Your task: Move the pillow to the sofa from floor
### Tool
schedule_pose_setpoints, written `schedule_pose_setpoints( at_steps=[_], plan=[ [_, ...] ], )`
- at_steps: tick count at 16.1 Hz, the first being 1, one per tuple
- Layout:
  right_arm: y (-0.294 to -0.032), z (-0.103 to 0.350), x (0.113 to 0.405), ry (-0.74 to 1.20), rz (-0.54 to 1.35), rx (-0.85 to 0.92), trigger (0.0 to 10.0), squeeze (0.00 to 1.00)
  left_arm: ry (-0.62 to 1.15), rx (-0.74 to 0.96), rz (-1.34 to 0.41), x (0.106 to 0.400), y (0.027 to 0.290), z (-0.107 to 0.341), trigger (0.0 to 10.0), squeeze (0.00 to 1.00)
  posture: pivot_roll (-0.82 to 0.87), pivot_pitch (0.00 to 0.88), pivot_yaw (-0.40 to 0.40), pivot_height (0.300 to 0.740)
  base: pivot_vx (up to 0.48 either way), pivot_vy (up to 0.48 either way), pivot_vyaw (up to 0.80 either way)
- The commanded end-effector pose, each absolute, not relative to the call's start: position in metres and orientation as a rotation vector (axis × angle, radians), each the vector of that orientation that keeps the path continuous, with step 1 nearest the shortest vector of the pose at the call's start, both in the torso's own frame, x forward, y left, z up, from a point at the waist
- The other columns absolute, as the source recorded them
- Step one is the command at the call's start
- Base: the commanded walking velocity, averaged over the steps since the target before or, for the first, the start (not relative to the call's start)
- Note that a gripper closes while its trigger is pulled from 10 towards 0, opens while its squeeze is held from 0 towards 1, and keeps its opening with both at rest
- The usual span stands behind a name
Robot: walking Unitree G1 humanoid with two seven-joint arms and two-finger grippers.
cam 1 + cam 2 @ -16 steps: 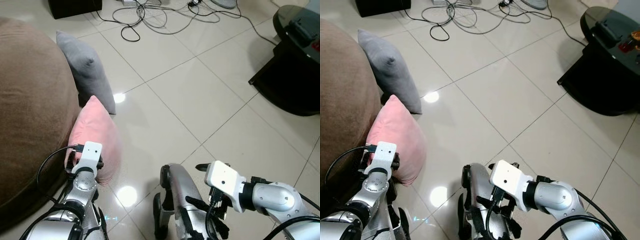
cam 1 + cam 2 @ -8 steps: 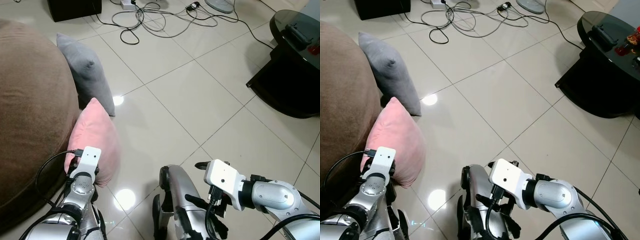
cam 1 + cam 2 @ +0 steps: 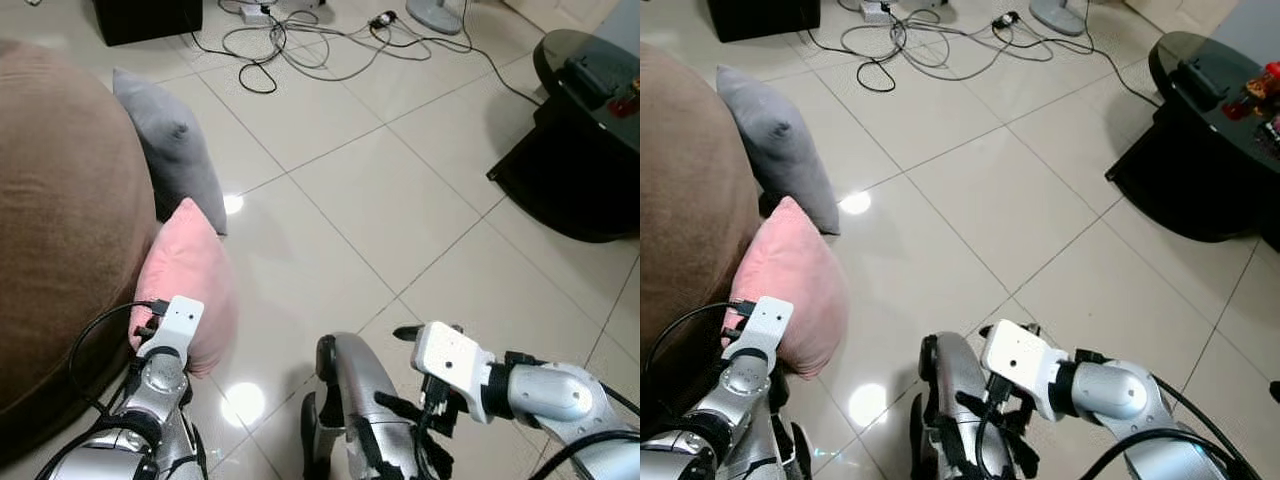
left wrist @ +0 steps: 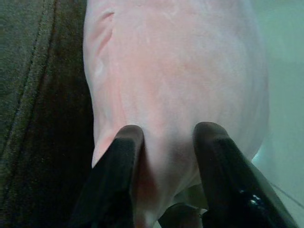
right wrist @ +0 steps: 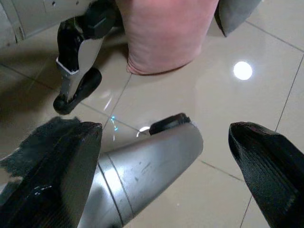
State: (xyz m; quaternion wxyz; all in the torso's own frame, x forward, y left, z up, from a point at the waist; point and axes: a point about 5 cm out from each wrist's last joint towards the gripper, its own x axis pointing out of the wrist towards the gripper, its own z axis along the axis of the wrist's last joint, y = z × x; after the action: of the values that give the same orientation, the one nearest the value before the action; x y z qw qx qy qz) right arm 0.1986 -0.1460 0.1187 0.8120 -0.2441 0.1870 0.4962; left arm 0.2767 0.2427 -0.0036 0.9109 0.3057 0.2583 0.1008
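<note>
A pink pillow (image 3: 190, 275) stands on the tiled floor, leaning against the brown sofa (image 3: 60, 230). My left gripper (image 4: 166, 142) is at the pillow's near end. Its two black fingers (image 4: 126, 147) press into the pink fabric from either side, pinching a fold. From the head, the left wrist (image 3: 170, 325) covers that end of the pillow. My right gripper (image 5: 156, 175) hangs low by my legs at the bottom right (image 3: 432, 415). Its fingers are spread wide with nothing between them.
A grey pillow (image 3: 175, 150) leans on the sofa just beyond the pink one. A black low table (image 3: 580, 150) with items on it stands at the right. Tangled cables (image 3: 300, 40) and a black box (image 3: 145, 15) lie at the far end. Bare tiles (image 3: 380, 200) lie between.
The whole picture has shifted a little, so the camera moved. Both arms and the pink pillow keep roughly their places.
</note>
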Motion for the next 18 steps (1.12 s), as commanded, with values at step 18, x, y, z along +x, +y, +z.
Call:
schedule_pose_setpoints(
  at_steps=[18],
  plan=[
    [-0.1511, 0.1145, 0.1980, 0.410, 1.035, -0.552, 10.0, 0.00, 0.558, 0.810, 0.175, 0.2672, 0.2381, -0.0133, 0.0, 0.25, -0.25, 0.179, -0.263, 0.562, 0.000, 0.000, 0.00]
  ],
)
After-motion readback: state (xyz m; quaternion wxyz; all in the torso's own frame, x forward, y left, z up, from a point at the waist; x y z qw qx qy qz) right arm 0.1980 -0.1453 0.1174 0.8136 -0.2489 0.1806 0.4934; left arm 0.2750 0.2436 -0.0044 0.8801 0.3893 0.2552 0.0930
